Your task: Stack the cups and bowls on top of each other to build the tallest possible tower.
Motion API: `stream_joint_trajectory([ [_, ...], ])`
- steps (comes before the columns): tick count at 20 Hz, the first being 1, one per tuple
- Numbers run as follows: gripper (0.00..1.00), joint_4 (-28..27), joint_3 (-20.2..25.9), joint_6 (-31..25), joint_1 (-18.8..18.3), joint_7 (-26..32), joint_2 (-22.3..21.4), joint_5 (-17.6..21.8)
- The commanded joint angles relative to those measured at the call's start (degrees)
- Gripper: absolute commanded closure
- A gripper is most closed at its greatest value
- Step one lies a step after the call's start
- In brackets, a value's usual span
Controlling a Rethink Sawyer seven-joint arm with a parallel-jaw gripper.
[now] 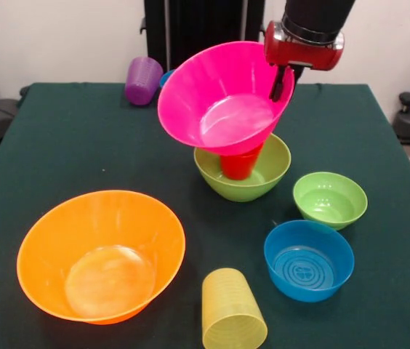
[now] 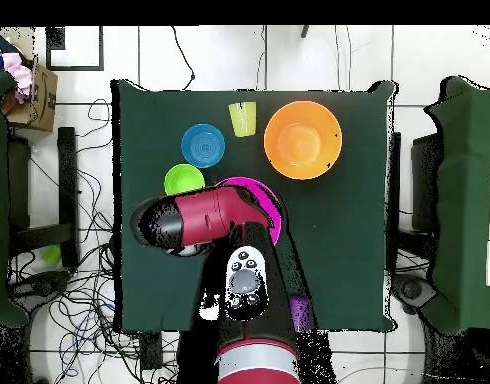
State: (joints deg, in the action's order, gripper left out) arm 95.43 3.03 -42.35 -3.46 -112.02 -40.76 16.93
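Observation:
My gripper (image 1: 280,89) comes down from the top and is shut on the right rim of the hot pink bowl (image 1: 223,98), one finger inside the wall. The pink bowl is tilted and rests on the bright red cup (image 1: 240,164), which stands in the medium lime green bowl (image 1: 252,182); together they form the tower. The large orange bowl (image 1: 102,254) sits front left, with the ribbed yellow cup (image 1: 232,314) and a small blue bowl (image 1: 309,259) to its right. The small lime green bowl (image 1: 330,200) is to the right. The purple cup (image 1: 143,80) is at the back. The pinkish-red cup is hidden.
A sliver of a second blue bowl (image 1: 166,77) shows behind the pink bowl. In the overhead view my arm (image 2: 189,222) covers most of the tower; the pink bowl's rim (image 2: 273,200), orange bowl (image 2: 302,140), yellow cup (image 2: 243,118) and blue bowl (image 2: 203,145) show.

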Motion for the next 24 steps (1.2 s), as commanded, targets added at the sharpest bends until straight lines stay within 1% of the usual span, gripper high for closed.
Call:
stream_joint_trajectory([
  [1, 1.0, 0.43, 1.02, 3.14, 0.05, 1.28, 2.08, 6.26],
  [4, 1.0, 1.53, 1.06, 0.54, -0.03, 2.01, -0.25, 6.1],
  [6, 1.0, 1.24, 1.17, 0.68, -0.1, 1.82, 0.24, 6.43],
  [9, 1.0, -1.25, 0.57, 2.91, 0.56, -0.01, 4.23, 8.17],
  [11, 1.0, -2.15, 0.24, 4.02, 0.95, -0.94, 5.79, 8.92],
  [16, 1.0, -3.68, 0.15, 5.72, 1.41, -2.47, 8.01, 9.13],
  [19, 1.0, -7.32, -2.07, 6.65, 3.37, -4.89, 12.24, 11.19],
  [21, 1.0, -9.37, -3.13, 7.89, 4.3, -6.25, 14.77, 11.51],
  [24, 1.0, -10.86, -4.13, 8.52, 5.29, -7.13, 16.4, 11.21],
])
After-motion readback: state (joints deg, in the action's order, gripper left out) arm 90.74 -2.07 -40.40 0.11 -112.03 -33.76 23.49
